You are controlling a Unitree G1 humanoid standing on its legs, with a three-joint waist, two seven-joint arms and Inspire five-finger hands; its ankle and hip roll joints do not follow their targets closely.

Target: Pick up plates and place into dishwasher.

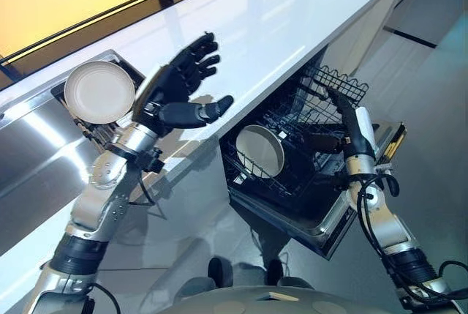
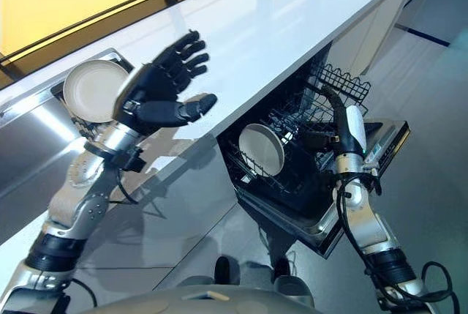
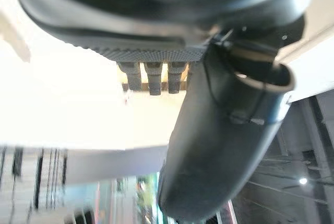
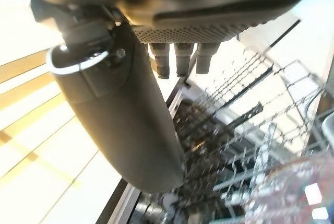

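No writing is showing legibly. The left hand [image 1: 178, 87] is hovering spread wide over the desk [image 1: 278, 14]. The right hand [image 1: 349, 125] is reaching, fingers straight, over the dishwasher rack [image 1: 292, 157] holding a plate [image 1: 259, 151].

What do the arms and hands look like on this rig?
Both arms are silver-grey jointed segments with black bands near the elbows and black cables looping at the wrists. The left hand is dark, with segmented fingers and a smooth, rounded thumb. The right hand is equally dark and carries a white cover on its side. In the wrist views, each palm has a fine dotted texture.
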